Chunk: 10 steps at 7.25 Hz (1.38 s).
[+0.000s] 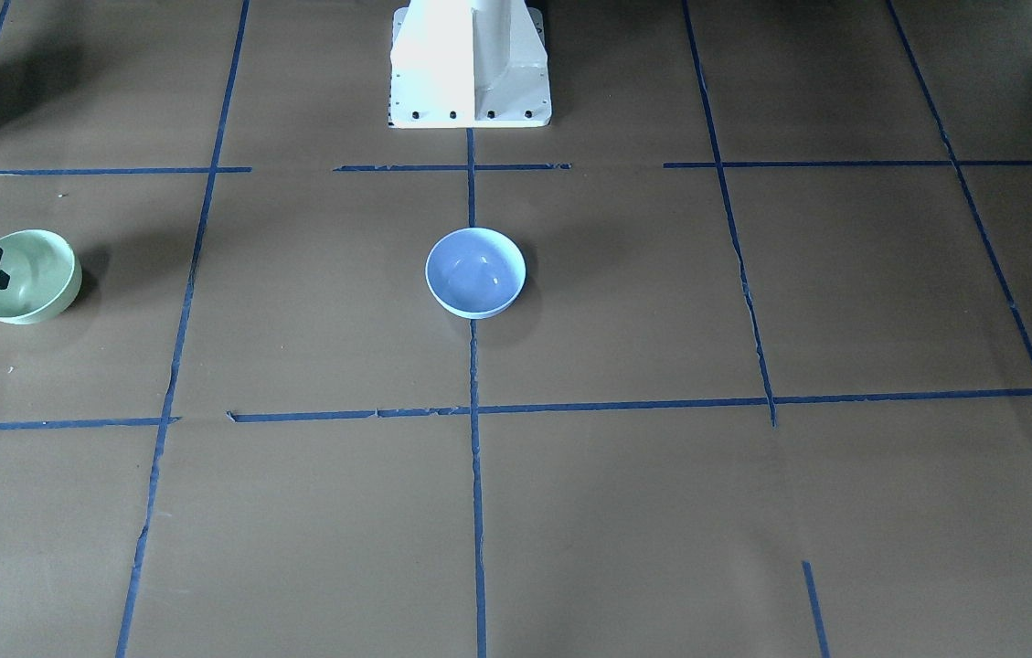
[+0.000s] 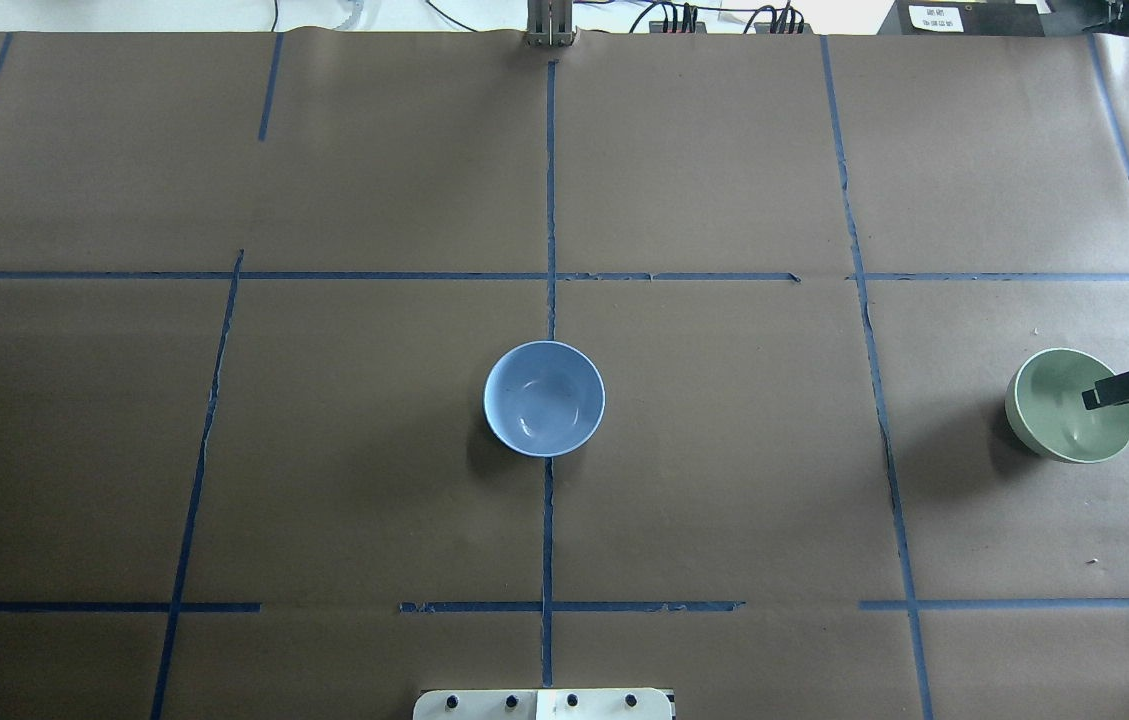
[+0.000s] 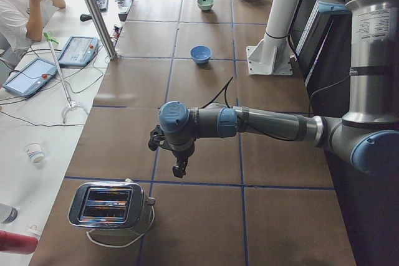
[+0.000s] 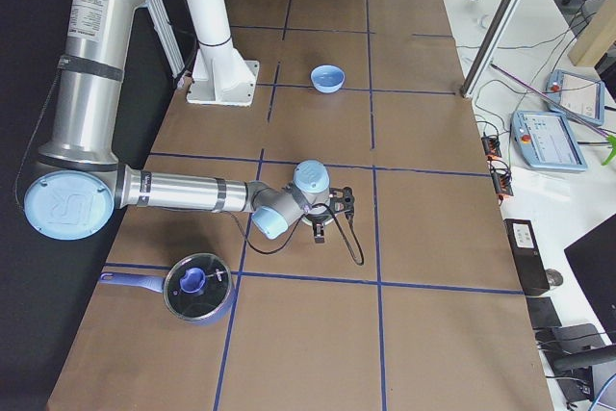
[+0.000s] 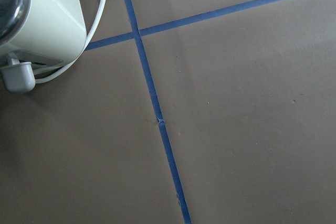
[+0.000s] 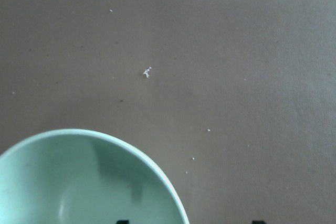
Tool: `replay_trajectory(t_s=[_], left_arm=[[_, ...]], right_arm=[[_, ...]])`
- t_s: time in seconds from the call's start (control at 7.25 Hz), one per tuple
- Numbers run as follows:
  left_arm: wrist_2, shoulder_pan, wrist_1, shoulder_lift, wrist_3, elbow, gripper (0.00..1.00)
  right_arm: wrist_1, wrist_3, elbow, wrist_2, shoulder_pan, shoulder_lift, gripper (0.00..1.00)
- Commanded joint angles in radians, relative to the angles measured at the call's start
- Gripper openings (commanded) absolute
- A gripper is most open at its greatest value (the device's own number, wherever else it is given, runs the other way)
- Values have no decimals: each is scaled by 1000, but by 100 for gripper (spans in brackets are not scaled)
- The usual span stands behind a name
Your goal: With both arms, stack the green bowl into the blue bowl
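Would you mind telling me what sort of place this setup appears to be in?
Most likely a robotics lab: a paper-covered table marked with a blue tape grid, the robot's left arm reaching over it, and a teach pendant on the side bench near a seated operator.

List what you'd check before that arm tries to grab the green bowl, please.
1. Right hand open: ok, its two fingertips show apart in the right wrist view.
2. Hand lined up on the green bowl: ok, one fingertip is over the inside, the other outside the rim.
3. Hand low enough to grip the rim: cannot tell.
4. Blue bowl upright and empty: ok.
5. Left hand ready to help: not ok, it hangs far off near the toaster; it is open.
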Motion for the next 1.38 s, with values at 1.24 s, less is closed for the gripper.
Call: replay_trajectory(t_s=[1.24], left_arm=[[-2,1,-2,-7,-46,-6,100]], right_arm=[[-719,684,169,-251,-424,820,0]])
